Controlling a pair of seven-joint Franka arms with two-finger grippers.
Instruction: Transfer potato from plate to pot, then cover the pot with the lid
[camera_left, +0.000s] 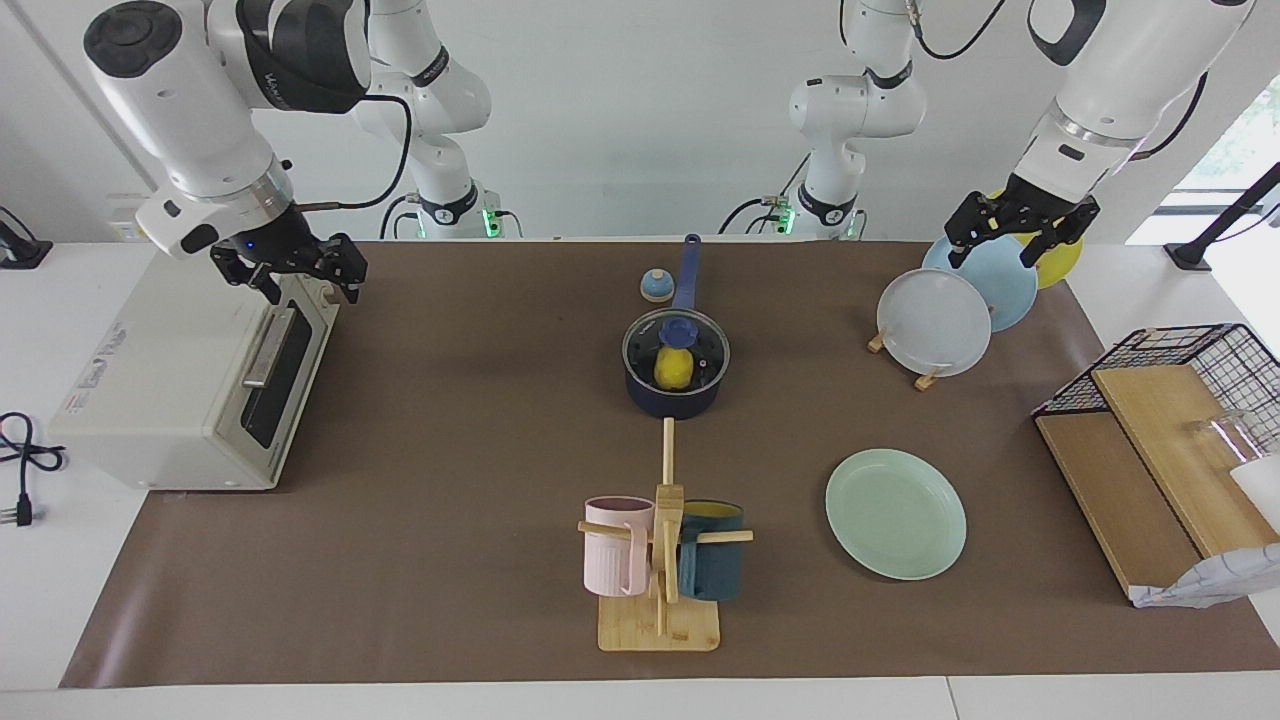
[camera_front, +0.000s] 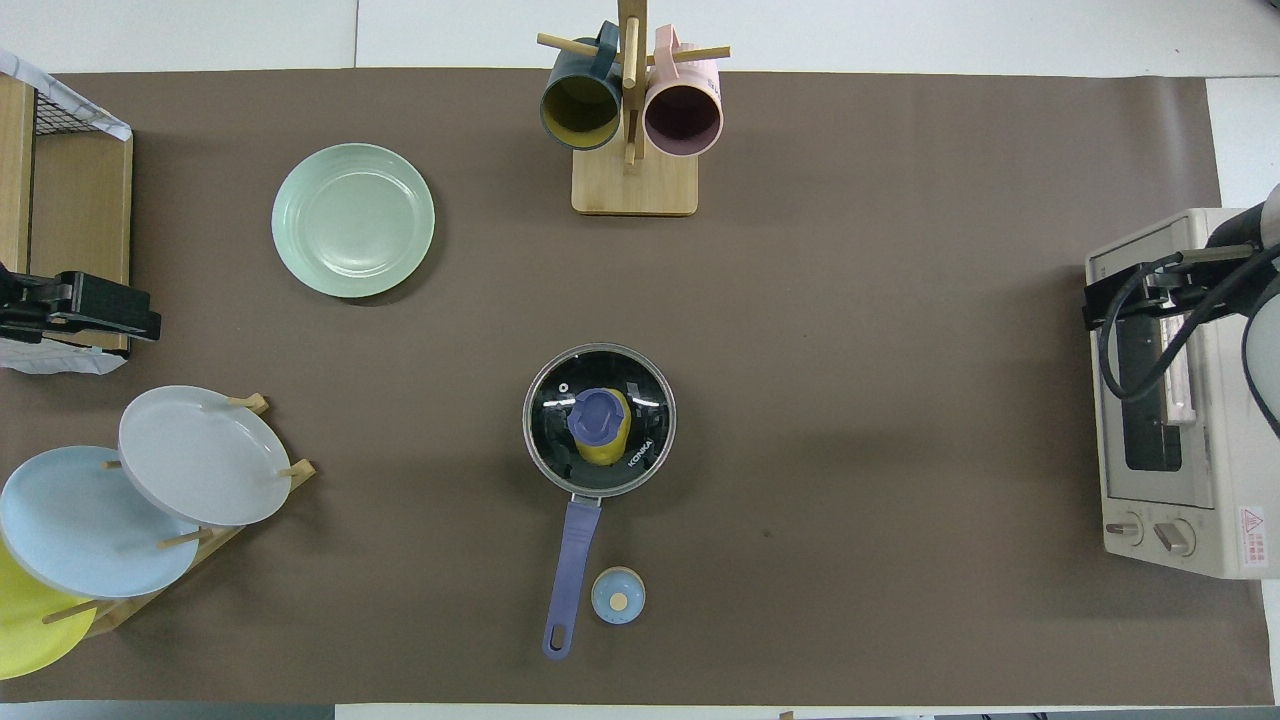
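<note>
With the potato (camera_left: 674, 369) under the lid (camera_left: 676, 347) in the pot (camera_left: 675, 398) at frame centre, both pincers, left (camera_left: 1020, 234) upper right and right (camera_left: 296, 277) upper left, hang released; a stray sweep could still knock the lid.

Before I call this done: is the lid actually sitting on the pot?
Touching. In the facing view the lid rests level on the pot rim with no gap; the potato shows through the glass.

Bright, even, sharp light throughout; soft short shadows, small glints on the lid (camera_front: 599, 420).
</note>
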